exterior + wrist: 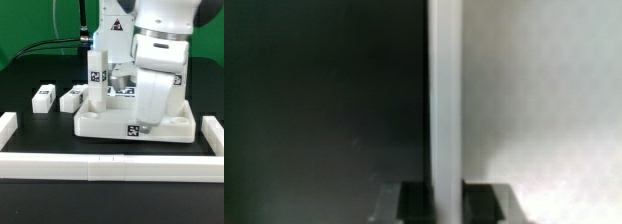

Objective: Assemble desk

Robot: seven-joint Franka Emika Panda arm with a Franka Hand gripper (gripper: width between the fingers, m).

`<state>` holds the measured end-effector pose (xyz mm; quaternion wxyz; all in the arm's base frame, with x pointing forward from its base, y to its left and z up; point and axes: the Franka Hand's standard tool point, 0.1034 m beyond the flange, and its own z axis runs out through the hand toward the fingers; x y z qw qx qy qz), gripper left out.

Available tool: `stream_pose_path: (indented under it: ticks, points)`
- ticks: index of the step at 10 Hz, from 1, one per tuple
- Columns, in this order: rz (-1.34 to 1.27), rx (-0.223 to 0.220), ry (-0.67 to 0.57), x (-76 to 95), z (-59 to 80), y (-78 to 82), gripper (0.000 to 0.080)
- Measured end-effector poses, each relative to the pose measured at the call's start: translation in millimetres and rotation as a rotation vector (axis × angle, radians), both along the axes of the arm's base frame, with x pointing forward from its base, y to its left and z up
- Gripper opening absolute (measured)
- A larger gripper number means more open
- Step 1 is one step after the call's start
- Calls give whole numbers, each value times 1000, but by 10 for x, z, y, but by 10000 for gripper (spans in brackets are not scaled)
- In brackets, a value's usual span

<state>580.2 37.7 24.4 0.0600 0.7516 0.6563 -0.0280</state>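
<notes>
The white desk tabletop (100,122) lies on the black table with its walls up. One white tagged leg (97,70) stands upright at its far corner on the exterior view's left. Two loose legs (42,96) (72,98) lie on the table further to that side. My gripper (140,120) reaches down onto the tabletop's near wall, and the arm hides part of the tray's inside. In the wrist view my gripper (448,196) has a dark finger (415,203) on each side of the thin white tabletop wall (446,90), shut on it.
A long white border rail (100,165) runs along the front of the table. Short rails stand at the exterior view's left (7,128) and right (213,132). Black cables hang at the back left.
</notes>
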Motion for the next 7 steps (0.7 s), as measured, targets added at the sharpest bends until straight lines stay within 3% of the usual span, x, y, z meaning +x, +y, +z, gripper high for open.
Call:
stream_pose_path:
  ticks: [3, 7]
  points:
    - [56, -16, 20, 392, -13, 3, 61]
    - [64, -14, -3, 520, 47, 92, 61]
